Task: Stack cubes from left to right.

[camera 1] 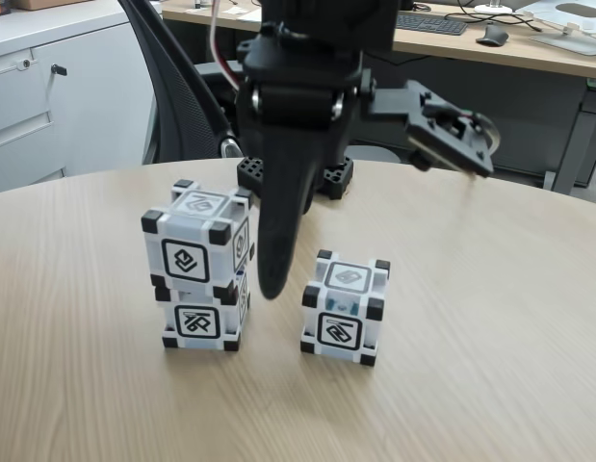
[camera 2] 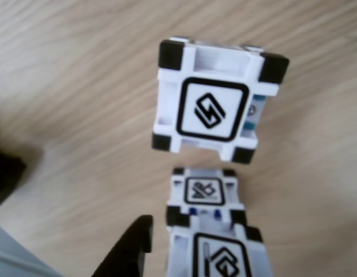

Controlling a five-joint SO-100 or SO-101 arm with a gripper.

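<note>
Fixed view: tool (camera 1: 275, 279) empty, jaw gap hidden, beside two stacked cubes (camera 1: 196, 274), touching unclear.

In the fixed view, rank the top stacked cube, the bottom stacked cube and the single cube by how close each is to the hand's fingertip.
Measured from the hand in the fixed view:
1. Top stacked cube, just left of the fingertip.
2. Bottom stacked cube and single cube, lower left and right of the tip, too close to call.
</note>
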